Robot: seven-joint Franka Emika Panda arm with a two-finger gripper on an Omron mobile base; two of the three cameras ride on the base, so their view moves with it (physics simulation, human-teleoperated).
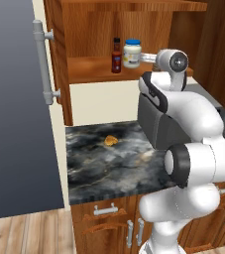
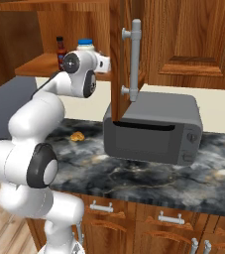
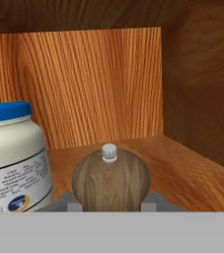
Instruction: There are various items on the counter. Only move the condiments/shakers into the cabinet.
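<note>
Jaws clenched on the brown shaker (image 3: 111, 180) at lower centre, over the cabinet shelf (image 3: 182, 168) (jar (image 3: 15, 158) lower left): lower gently, then release clear of it.

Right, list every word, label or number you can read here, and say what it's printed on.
Nothing can be read.
White jar: lines of print and a blue-and-yellow logo on the label, too blurred to read.
Red sauce bottle: label too small to read.
Toaster oven: no lettering visible.
</note>
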